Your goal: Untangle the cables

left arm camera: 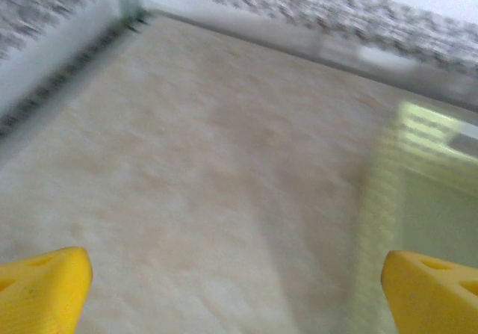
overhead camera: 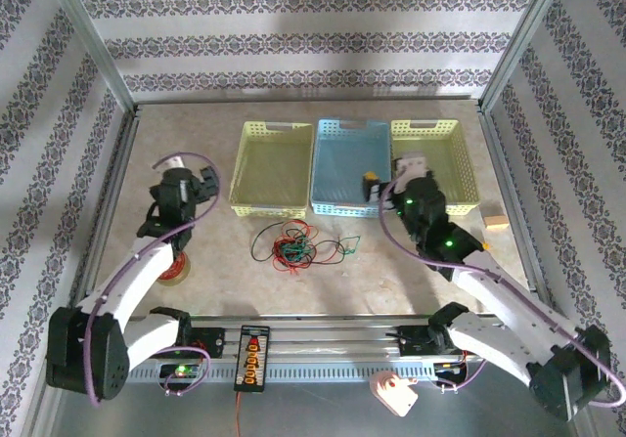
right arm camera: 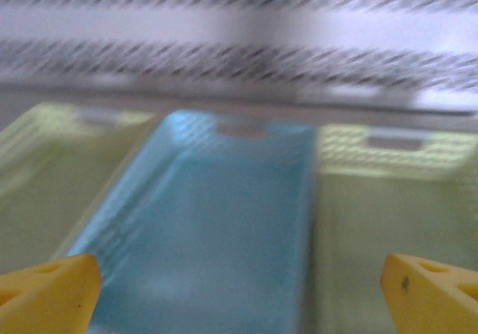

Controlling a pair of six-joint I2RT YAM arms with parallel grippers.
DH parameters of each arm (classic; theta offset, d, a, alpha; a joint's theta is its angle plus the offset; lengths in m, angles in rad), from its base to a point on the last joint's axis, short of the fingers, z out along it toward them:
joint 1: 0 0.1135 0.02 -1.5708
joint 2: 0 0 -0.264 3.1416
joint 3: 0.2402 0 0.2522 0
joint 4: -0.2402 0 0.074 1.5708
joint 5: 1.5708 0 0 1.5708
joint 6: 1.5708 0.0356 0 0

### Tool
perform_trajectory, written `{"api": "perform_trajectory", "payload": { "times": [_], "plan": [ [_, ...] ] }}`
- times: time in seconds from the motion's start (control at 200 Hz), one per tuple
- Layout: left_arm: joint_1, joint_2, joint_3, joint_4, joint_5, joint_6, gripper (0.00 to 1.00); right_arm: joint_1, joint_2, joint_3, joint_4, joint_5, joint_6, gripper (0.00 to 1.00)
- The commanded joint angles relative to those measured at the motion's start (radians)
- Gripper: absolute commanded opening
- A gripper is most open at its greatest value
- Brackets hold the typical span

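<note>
Three thin cables (overhead camera: 293, 244), one red, one green and one black, lie knotted in a single heap near the middle of the surface (overhead camera: 205, 290). No claw touches them. Where each strand runs inside the knot is too fine to follow.

Three baskets stand in a row at 12 o'clock from the heap: a left yellow-green basket (overhead camera: 272, 168), a blue basket (overhead camera: 350, 166) and a right yellow-green basket (overhead camera: 435, 163).

There are two arms. The left claw (overhead camera: 184, 175) hovers at about 10 o'clock from the heap, well apart from it. In its wrist view the left claw (left arm camera: 239, 289) has its yellow tips spread wide with nothing between them, and they are cut off by the frame.

The right claw (overhead camera: 383, 183) sits at 2 o'clock, over the near right corner of the blue basket. Up close the right claw (right arm camera: 239, 289) is just as wide apart and empty, and everything there is blurred.

One tape roll (overhead camera: 176, 271), one wooden block (overhead camera: 496, 222) and one power strip (overhead camera: 252, 357) lie around the edges.
</note>
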Motion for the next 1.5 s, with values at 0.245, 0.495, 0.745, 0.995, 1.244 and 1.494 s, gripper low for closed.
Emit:
{"api": "perform_trajectory", "payload": {
  "times": [0.245,0.495,0.745,0.995,1.244,1.494],
  "plan": [
    [-0.543,0.083,-0.070,-0.036,0.093,-0.146,0.99,0.194,0.241,0.029,-0.379,-0.148,0.255,0.79],
    [-0.661,0.230,0.019,-0.133,0.198,-0.008,0.99,0.169,0.352,0.025,-0.387,-0.177,0.269,0.51],
    [-0.669,0.342,0.027,-0.075,0.177,-0.003,0.87,0.067,0.351,0.004,-0.342,-0.276,0.262,0.05],
    [-0.669,0.469,0.017,-0.022,0.150,-0.019,0.46,-0.023,0.222,-0.042,-0.303,-0.429,0.276,0.00],
    [-0.670,0.534,-0.009,0.013,0.136,-0.063,0.00,-0.139,0.012,-0.118,-0.277,-0.365,0.354,0.00],
    [-0.669,0.545,-0.040,0.040,0.133,-0.092,0.00,-0.269,-0.182,-0.192,-0.268,-0.300,0.459,0.00]
  ]
}}
